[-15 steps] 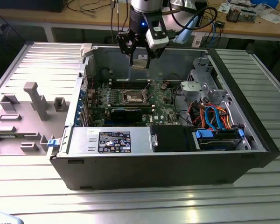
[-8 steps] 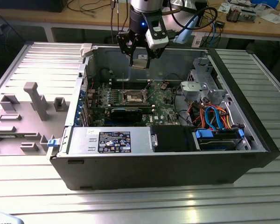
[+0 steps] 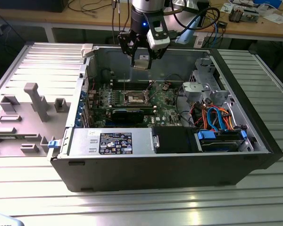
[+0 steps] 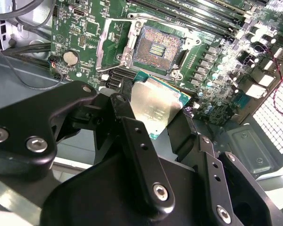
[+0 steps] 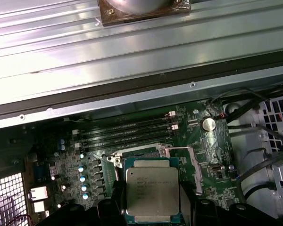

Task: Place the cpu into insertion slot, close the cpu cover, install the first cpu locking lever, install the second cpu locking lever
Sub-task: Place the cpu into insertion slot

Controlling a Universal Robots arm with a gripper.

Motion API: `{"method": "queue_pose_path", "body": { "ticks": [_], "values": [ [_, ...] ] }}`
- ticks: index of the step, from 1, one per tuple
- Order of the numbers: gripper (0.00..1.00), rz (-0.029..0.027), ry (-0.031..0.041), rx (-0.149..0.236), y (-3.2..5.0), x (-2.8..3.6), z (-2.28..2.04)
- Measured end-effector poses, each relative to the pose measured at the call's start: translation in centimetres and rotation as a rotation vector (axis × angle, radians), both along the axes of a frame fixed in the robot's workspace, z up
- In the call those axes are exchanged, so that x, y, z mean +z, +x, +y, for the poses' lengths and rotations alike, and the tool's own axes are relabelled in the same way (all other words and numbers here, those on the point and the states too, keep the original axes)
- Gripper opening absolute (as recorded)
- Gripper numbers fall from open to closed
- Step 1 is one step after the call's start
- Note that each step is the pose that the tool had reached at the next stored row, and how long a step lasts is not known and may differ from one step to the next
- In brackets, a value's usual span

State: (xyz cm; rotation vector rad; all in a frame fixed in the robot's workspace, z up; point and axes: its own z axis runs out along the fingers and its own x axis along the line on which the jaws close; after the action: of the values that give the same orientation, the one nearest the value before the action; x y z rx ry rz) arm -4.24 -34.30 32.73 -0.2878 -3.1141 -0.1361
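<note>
The fingers of the gripper are clamped on the cpu, one on each of two opposite edges, so its silvery top is left bare. The chip hangs in the air well above the insertion slot, touching nothing but the fingers, and looks roughly level. In the exterior view it sits high over the open computer case, with the slot down on the green board below it. The slot's dark contact field lies uncovered. The cpu cover appears swung up beside the slot.

The chip is probably light, thin and stiff. Its smooth metal top looks slippery and its underside is likely delicate, so the edges seem the right place to hold it.
</note>
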Motion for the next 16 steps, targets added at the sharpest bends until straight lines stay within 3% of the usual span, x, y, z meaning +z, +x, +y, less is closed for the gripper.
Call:
{"method": "queue_pose_path", "body": {
  "ticks": [16],
  "values": [
    [0.55, 0.0000, 0.0000, -0.020, 0.00, 0.00, 0.00]
  ]
}}
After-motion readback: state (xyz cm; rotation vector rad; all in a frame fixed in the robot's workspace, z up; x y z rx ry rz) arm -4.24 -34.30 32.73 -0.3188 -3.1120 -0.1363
